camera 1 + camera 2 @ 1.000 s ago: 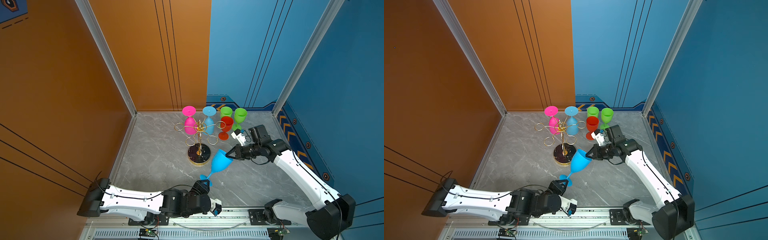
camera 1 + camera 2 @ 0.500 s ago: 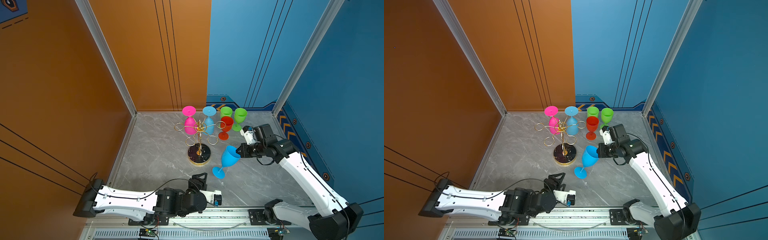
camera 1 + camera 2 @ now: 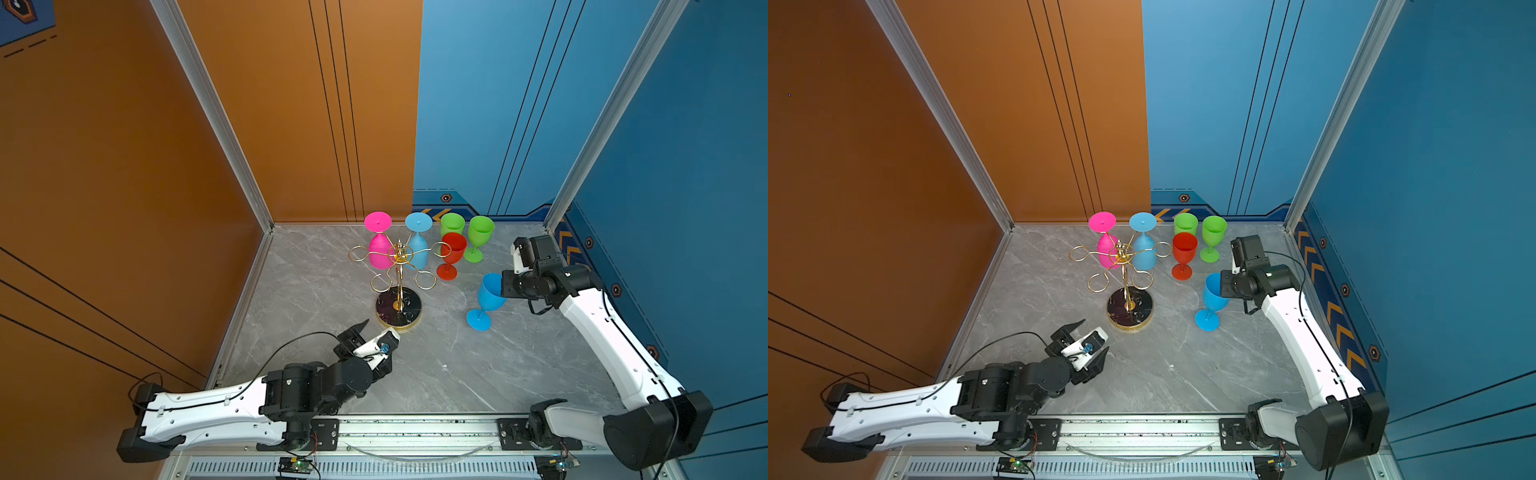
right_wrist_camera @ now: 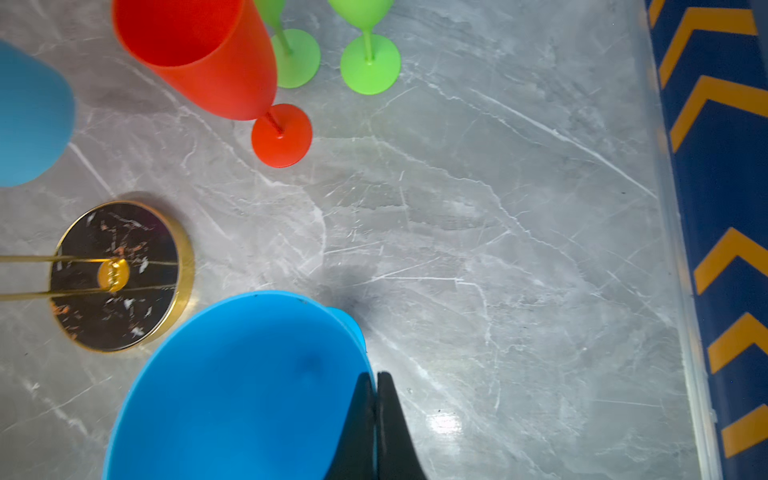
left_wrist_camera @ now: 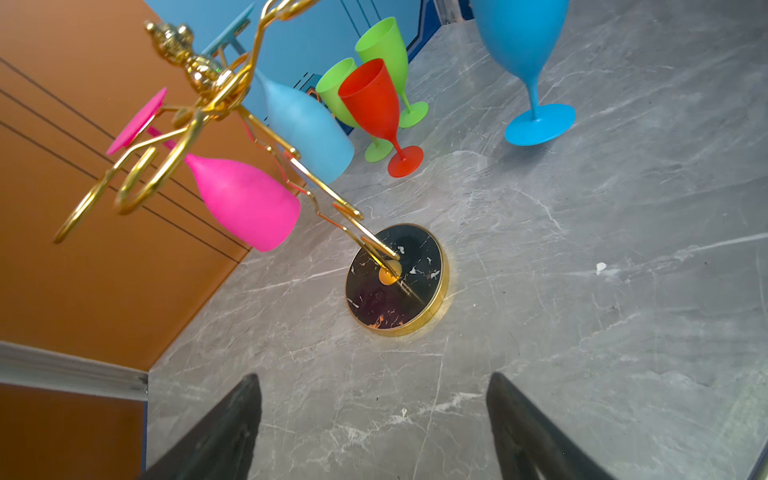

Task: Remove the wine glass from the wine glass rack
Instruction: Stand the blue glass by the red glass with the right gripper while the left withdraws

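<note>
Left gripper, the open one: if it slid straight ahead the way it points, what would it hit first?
Probably the wine glass rack, at its round black base: the left wrist view shows that base straight ahead of the open left gripper, with bare table before it. Depth is unclear.

Top views overhead; wrist views close, seemingly oblique, share rack (image 5: 386, 299).

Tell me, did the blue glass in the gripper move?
Yes. The blue glass moved right, farther from the rack, and tipped more upright.
</note>
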`<state>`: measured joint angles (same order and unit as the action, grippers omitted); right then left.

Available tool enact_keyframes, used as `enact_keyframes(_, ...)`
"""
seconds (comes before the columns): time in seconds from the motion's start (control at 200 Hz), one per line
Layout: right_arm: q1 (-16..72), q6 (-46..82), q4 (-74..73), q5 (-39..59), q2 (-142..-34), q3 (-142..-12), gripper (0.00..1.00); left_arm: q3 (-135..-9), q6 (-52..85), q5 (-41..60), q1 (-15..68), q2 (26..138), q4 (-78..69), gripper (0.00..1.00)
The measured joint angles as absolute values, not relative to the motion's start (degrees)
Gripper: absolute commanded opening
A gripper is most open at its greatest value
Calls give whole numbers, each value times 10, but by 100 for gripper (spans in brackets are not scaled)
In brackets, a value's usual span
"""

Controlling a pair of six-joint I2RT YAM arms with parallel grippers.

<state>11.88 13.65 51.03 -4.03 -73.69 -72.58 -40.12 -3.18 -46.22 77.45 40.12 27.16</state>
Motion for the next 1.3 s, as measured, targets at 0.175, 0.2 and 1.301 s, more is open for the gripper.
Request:
enact_keyframes(0.175,88,135,470,-59,-778,-743,0,-401,15,-447,725,370,298,93)
enact_keyframes(0.2,85,135,465,-62,-786,-748,0,-401,20,-447,719,367,301,93)
enact_keyframes(1.301,88,114,363,-119,-1059,-937,0,-418,136,-351,372,387,406,100)
